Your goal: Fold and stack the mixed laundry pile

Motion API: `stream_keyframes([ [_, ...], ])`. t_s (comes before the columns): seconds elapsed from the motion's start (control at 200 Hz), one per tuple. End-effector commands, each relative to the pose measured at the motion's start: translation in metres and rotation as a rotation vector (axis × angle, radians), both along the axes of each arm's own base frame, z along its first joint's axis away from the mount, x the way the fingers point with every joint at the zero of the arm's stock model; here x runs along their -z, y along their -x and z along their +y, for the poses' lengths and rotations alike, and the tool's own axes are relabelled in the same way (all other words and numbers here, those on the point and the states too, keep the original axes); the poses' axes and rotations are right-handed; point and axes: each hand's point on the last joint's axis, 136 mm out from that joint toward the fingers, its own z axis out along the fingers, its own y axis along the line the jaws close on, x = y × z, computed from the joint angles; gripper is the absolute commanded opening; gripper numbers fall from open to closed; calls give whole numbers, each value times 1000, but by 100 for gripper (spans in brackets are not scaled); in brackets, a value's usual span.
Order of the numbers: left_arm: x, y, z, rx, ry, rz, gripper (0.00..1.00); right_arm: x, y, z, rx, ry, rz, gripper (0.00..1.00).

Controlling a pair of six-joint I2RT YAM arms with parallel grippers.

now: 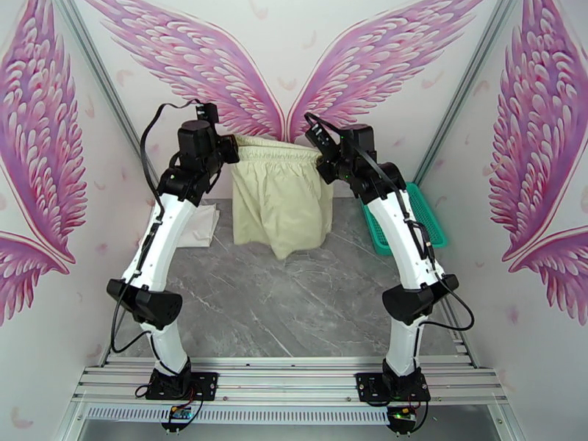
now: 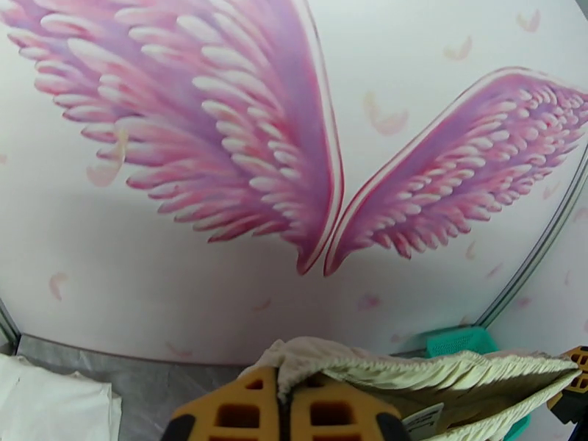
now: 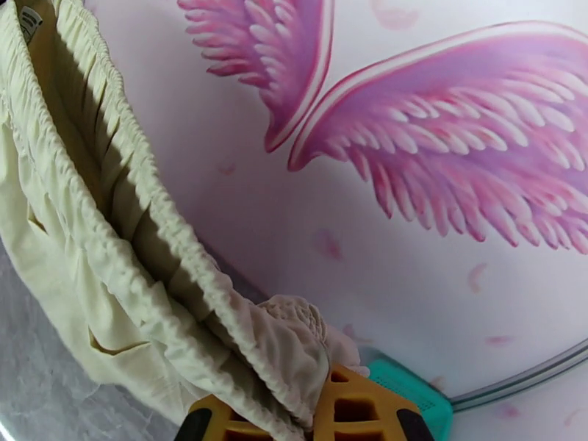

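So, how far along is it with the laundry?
Done: possibly the white garment, lying on the table by the left arm; I cannot tell if it's folded. In hand: the left end effector and right end effector pinch the waistband of the cream garment, holding it spread. Left: folding it, stacking.

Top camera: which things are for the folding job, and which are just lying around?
For the job: cream-beige garment, held up by the left gripper and right gripper; white garment on the table.
Just lying about: teal-green mesh basket; pink wing painting.
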Motion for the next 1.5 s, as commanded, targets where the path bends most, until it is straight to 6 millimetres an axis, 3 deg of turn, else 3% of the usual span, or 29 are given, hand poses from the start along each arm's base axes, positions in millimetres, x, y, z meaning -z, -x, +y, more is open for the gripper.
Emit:
stream_keyframes([
  [0.0,-57,39,43,-106,-3,-98,0,-61,39,-44,91,-30,-122,0],
  [0.085,-28,47,45,-111,-2,-17,0,-35,56,-34,27,-37,-74,0],
  [0.105,-8,43,44,-113,-3,22,0,-25,58,-30,14,-33,-61,0],
  [0.135,2,53,47,-116,17,32,0,-3,63,-26,-3,-24,-30,0],
  [0.165,31,57,49,-124,30,81,0,12,72,-22,-16,-24,-14,0],
  [0.3,153,98,72,-217,80,279,0,132,115,3,-81,-11,186,3],
  [0.33,180,111,74,-223,83,326,5,162,129,9,-92,-8,241,6],
  [0.365,226,128,78,-234,81,411,17,199,147,17,-111,-6,318,15],
  [0.405,266,148,79,-229,76,486,41,237,171,27,-140,-13,398,34],
  [0.41,264,149,78,-223,80,482,44,238,173,29,-145,-17,404,36],
  [0.415,276,153,79,-225,72,505,46,244,176,30,-147,-16,416,38],
  [0.44,294,165,81,-225,70,544,56,266,192,35,-160,-17,470,48],
  [0.49,335,191,83,-215,40,637,64,302,221,42,-175,-27,576,67],
  [0.565,373,223,84,-186,-6,726,67,333,254,45,-141,-84,715,78],
  [0.655,386,243,68,-64,-75,747,68,349,267,33,15,-210,830,83],
  [0.75,376,246,37,124,-181,717,70,347,266,25,158,-325,877,83],
  [0.845,369,243,14,249,-372,714,73,347,260,31,216,-436,911,82],
  [1.0,395,226,12,233,-575,865,73,366,246,39,315,-564,1014,80],
  [1.104,419,216,19,160,-622,958,70,384,232,26,389,-621,1034,78],
  [1.274,441,212,34,30,-565,1062,69,399,217,9,428,-720,1083,72],
  [1.499,462,210,12,-34,-160,1052,68,405,199,2,453,-711,1070,67],
])
